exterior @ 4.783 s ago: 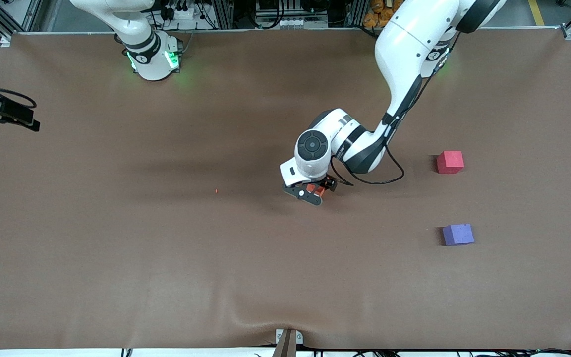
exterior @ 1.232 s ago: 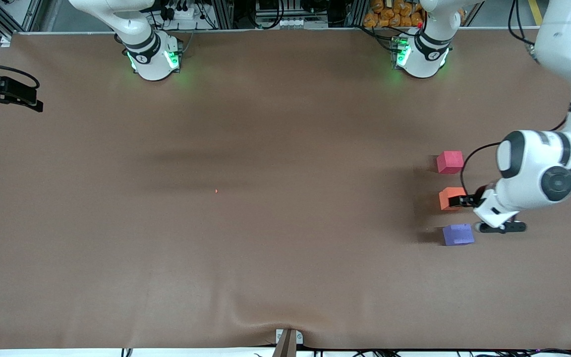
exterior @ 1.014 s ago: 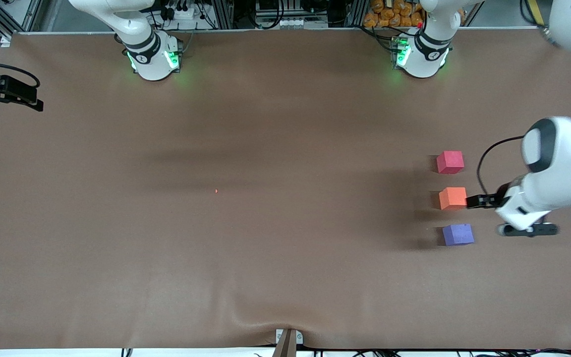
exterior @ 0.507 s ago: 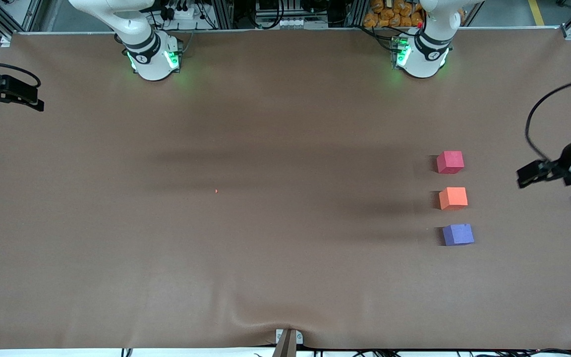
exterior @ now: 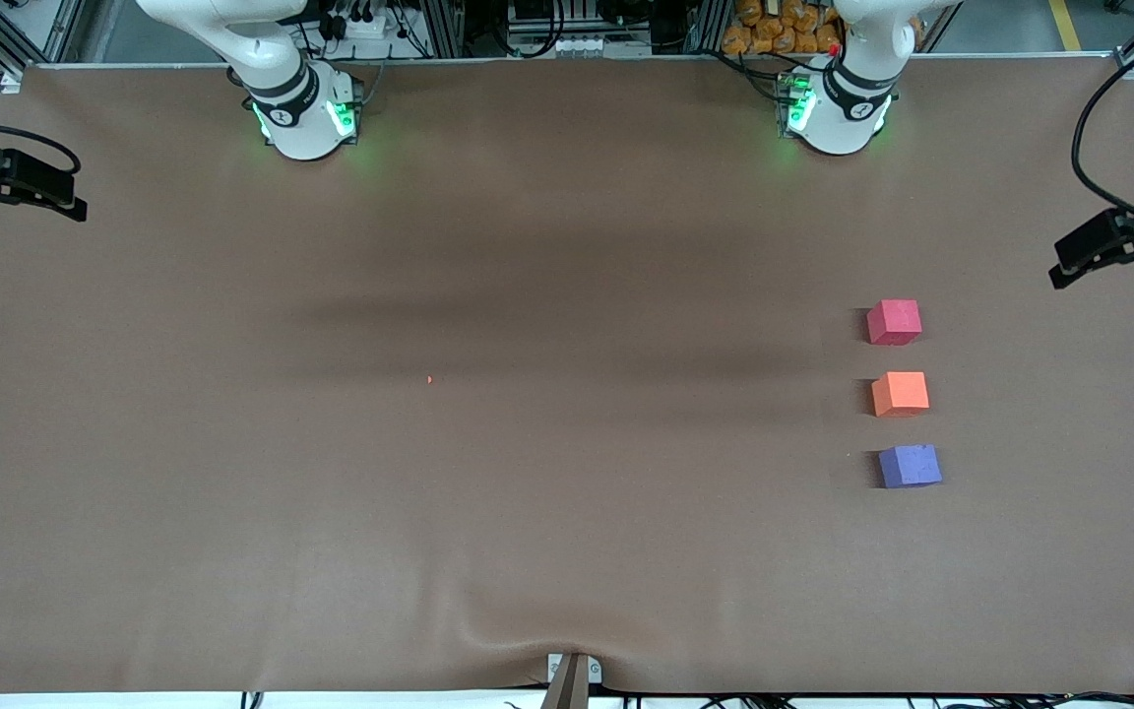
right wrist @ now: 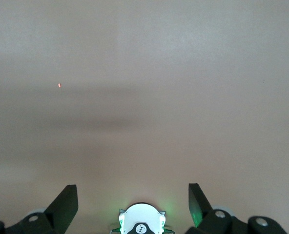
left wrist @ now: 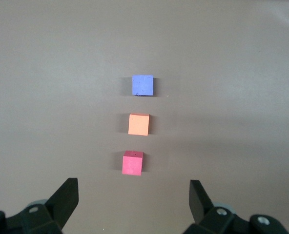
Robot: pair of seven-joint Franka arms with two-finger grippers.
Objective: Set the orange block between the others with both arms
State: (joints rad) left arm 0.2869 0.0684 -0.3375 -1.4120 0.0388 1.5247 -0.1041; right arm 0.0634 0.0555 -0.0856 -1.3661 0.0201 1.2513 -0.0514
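Placement looks done; both arms parked.
The matte orange foam cube (exterior: 900, 394) sits between the red-pink cube (exterior: 894, 322) and purple-blue cube (exterior: 910, 466); left gripper (left wrist: 134, 202) and right gripper (right wrist: 133, 202) gape empty at the table's ends, nothing left to do.

No readable text, labels, brand names or nos. in any view; the small round marks on the arm bases are too small to make out
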